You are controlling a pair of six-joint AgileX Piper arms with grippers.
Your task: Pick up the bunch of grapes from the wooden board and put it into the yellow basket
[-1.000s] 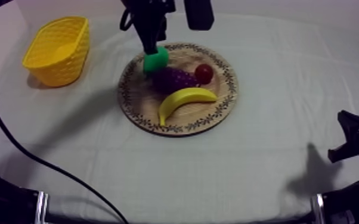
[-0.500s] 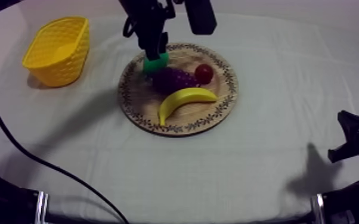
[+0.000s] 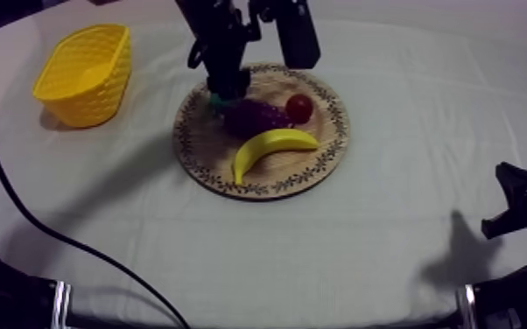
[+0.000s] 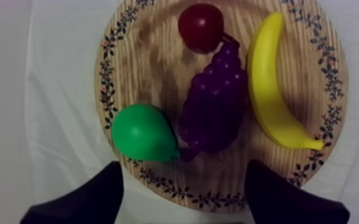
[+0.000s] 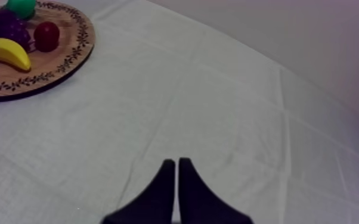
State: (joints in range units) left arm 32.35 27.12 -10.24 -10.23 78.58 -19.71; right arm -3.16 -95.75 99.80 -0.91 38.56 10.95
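Note:
The purple bunch of grapes (image 3: pixel 255 115) lies in the middle of the round wooden board (image 3: pixel 321 163), between a green pear (image 4: pixel 141 132) and a yellow banana (image 3: pixel 271 146). A small red fruit (image 3: pixel 299 108) sits at the stem end of the grapes. My left gripper (image 3: pixel 225 94) hangs over the board's far-left part, covering most of the pear in the top view. In the left wrist view, the left gripper (image 4: pixel 185 190) is open. Its fingers (image 4: pixel 92 199) stand wide apart just short of the grapes (image 4: pixel 214 107), holding nothing. My right gripper (image 5: pixel 176 176) is shut over bare cloth.
The yellow basket (image 3: pixel 85 72) stands at the far left of the table, apart from the board. My right arm (image 3: pixel 523 210) rests low at the right edge. Open cloth lies between the board and both arms' resting places.
My left gripper's fingers have spread from nearly together to wide apart. It has moved down over the pear, which is now mostly hidden in the top view. The fruit has not moved.

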